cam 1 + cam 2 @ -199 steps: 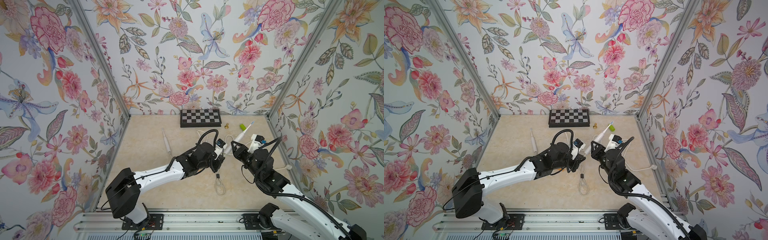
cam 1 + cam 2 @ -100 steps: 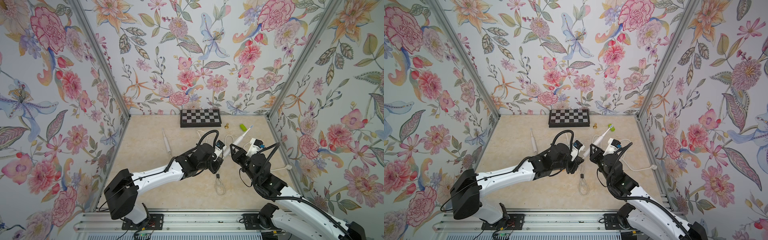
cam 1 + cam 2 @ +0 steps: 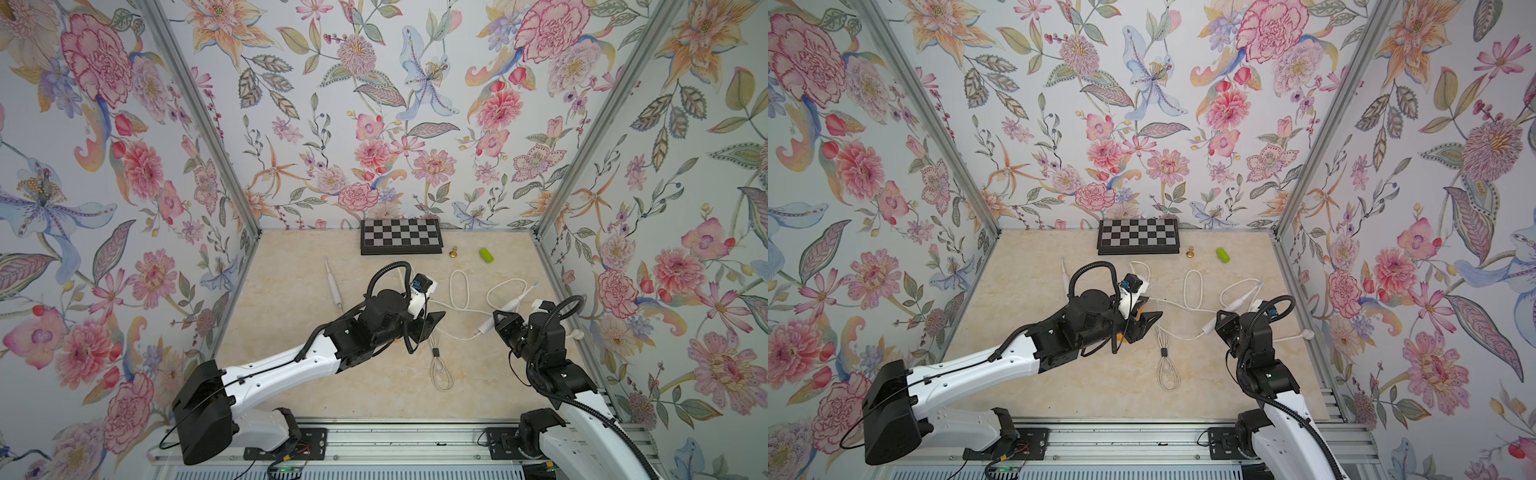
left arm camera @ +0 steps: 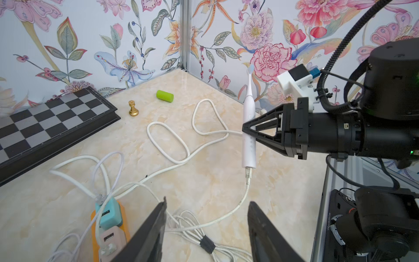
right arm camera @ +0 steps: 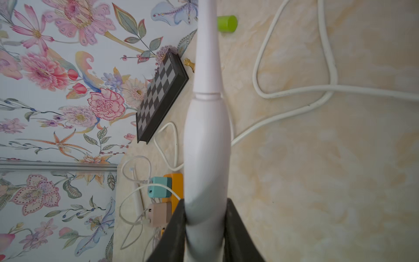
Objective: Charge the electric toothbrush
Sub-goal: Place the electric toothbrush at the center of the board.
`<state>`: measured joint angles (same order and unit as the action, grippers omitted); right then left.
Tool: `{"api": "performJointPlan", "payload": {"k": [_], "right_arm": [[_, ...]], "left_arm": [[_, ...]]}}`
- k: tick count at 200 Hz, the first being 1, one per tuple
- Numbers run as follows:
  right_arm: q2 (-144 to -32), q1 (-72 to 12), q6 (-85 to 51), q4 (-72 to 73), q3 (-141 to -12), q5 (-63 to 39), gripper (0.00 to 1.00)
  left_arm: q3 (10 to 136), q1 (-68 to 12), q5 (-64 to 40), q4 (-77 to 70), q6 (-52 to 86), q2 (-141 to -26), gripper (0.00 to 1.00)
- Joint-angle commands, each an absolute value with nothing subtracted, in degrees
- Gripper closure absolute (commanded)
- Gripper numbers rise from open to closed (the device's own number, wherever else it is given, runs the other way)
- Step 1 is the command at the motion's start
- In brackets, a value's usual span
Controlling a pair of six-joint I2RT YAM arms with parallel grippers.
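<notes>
**Charging lead seated in the brush base; set-down still to come**

Shows the electric toothbrush point(image 4: 249, 147) held clear of the table point(image 4: 283, 192), roughly level with the brush head toward the far right corner, well in front of the chessboard point(image 4: 45, 127) and off toward the right arm's side. Clenched at mid-handle by the right gripper point(image 5: 205, 215), pressed on the white body from both sides. Note the charging cable point(image 4: 240, 205), metal plug entered in the bottom of the handle, sagging from there to the table and looping back toward the chessboard. Facing it, the left gripper point(image 4: 207, 202): spread wide and empty, well short of the plug, touching neither cable nor brush. Orange power strip point(image 4: 93, 219), with teal adapter point(image 4: 108, 213) and pink adapter point(image 4: 111, 238), also in front of the chessboard, on the left arm's side; cannot tell from these views which adapter feeds this lead.

Judged step: insertion apparently made, brush not yet put down. Next move likely to call for lowering the brush gently onto the table in front of the chessboard, keeping slack in the lead so as not to lever the plug out, then opening the right gripper; likewise for drawing the left arm away without snagging the loops. A second white brush point(image 3: 333, 286), gold pawn point(image 3: 454, 252) and green cylinder point(image 3: 486, 254) near the chessboard, uninvolved.
</notes>
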<state>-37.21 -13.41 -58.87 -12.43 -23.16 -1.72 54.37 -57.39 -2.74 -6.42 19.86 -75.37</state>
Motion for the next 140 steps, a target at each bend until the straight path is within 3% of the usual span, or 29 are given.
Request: {"api": "performJointPlan", "payload": {"k": [1, 76, 120, 140], "right_arm": [[-34.67, -14.02, -62.51, -18.57, -18.50, -8.82, 1.00], [-33.80, -19.07, -67.68, -20.15, -9.96, -7.19, 0.98], [-36.65, -19.03, -68.23, -22.05, -10.29, -6.96, 0.82], [-37.87, -19.06, -67.15, -25.25, -12.60, -5.86, 0.64]], "left_arm": [[50.68, -57.30, 4.48, -7.30, 21.48, -73.94, 0.37], [47.02, -57.30, 11.05, -9.14, 23.73, -73.18, 0.30], [47.01, -57.30, 13.31, -9.24, 23.19, -73.14, 0.26], [47.12, -57.14, 16.30, -8.76, 22.62, -72.58, 0.22]]}}
